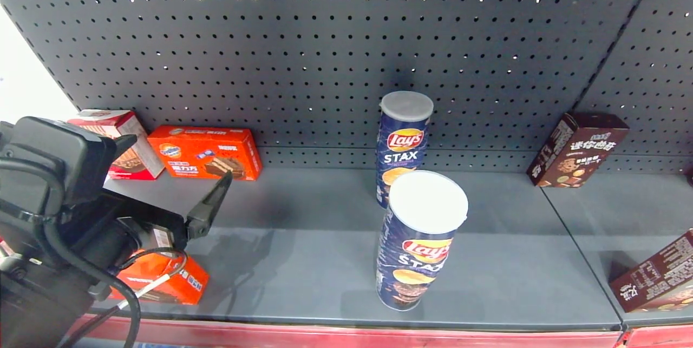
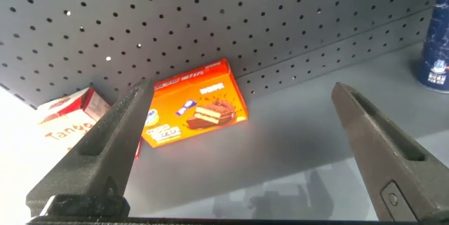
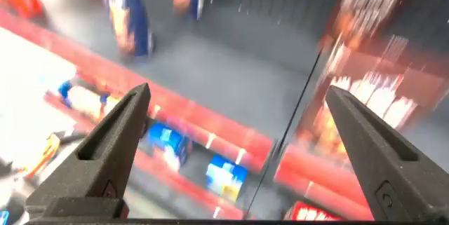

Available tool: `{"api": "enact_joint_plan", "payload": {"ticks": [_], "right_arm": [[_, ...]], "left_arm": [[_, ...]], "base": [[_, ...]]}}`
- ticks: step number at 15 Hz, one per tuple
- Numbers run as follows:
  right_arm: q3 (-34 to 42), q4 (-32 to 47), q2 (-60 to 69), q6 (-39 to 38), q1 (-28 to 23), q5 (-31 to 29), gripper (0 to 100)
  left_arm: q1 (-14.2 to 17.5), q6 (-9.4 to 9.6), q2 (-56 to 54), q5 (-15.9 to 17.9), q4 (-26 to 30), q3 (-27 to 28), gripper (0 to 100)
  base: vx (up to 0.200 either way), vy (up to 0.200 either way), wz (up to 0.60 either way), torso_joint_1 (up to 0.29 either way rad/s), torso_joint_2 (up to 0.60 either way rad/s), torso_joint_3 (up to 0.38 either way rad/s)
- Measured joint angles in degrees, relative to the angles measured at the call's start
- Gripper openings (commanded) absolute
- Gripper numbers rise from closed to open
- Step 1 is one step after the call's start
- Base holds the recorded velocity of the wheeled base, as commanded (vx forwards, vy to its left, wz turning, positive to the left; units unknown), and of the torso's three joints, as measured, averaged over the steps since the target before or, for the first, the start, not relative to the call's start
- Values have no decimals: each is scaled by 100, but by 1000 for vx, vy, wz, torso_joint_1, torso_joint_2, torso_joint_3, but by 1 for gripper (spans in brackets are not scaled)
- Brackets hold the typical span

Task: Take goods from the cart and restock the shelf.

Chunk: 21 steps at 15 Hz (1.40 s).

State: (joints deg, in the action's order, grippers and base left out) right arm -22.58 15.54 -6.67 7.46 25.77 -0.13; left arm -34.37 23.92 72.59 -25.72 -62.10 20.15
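Observation:
My left gripper [image 1: 180, 157] hangs open at the shelf's left end, nothing between its fingers [image 2: 105, 156]. Just below it an orange wafer box [image 1: 165, 278] lies at the front edge of the grey shelf [image 1: 303, 250]. A second orange wafer box [image 1: 206, 152] [image 2: 198, 104] stands against the pegboard back, with a red-and-white box [image 1: 127, 142] [image 2: 70, 113] to its left. Two blue chip cans stand upright mid-shelf, one in front [image 1: 418, 242] and one behind [image 1: 401, 142]. My right gripper [image 3: 238, 93] is open and empty, off the shelf's red front edge [image 3: 210, 123].
Brown boxes stand at the back right [image 1: 576, 149] and the front right [image 1: 658, 275] of the neighbouring shelf section. A seam [image 1: 579, 250] divides the two shelf boards. Blue packets [image 3: 226, 172] sit on a lower level. Bare shelf lies between the orange boxes and the cans.

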Motion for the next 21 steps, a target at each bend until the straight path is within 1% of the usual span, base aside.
{"api": "enact_joint_plan", "payload": {"ticks": [2,3,5,6,8,11,12,13,14,15,16,18,21], "right_arm": [[561,-11,380,-152,-34,-7,100],[834,-140,480,-200,-48,-7,100],[1407,-663,594,-286,-63,-137,100],[1643,-991,621,-410,-119,-366,100],[1844,-1125,549,-786,-535,-812,100],[1920,-1169,328,-1000,-1564,-1020,100],[1927,-1178,301,-1008,-1976,-908,100],[1949,-1229,336,-1006,-2272,-739,100],[2032,-1385,417,-937,-2441,-534,100],[2148,-1506,499,-770,-2544,-156,100],[2203,-1541,557,-691,-2595,43,100],[2237,-1547,623,-681,-2648,62,100],[2248,-1554,657,-680,-2662,65,100]], "left_arm": [[-15,0,0,-2,2,7,100],[-17,0,0,0,7,11,100],[-30,0,-2,5,2,11,100],[-30,0,-5,7,2,18,100],[-52,0,-5,24,0,21,100],[-63,5,15,152,-2,16,100],[-66,6,22,163,0,16,100],[-66,9,23,161,-2,16,100],[-69,9,22,161,-2,16,100],[-77,9,15,163,-2,16,100],[-99,6,12,161,-6,16,100],[-144,16,11,161,-11,13,100],[-166,79,-41,163,-13,0,100]], "base": [[0,0,0,0,0,0],[0,0,0,0,0,0],[0,0,0,0,0,0],[0,0,0,0,0,0],[0,0,0,0,0,0],[0,0,0,0,0,0],[0,0,0,0,0,0],[0,0,0,0,0,0],[0,0,0,0,0,0],[0,0,0,0,0,0],[0,0,0,0,0,0],[0,0,0,0,0,0],[0,0,0,0,0,0]]}}
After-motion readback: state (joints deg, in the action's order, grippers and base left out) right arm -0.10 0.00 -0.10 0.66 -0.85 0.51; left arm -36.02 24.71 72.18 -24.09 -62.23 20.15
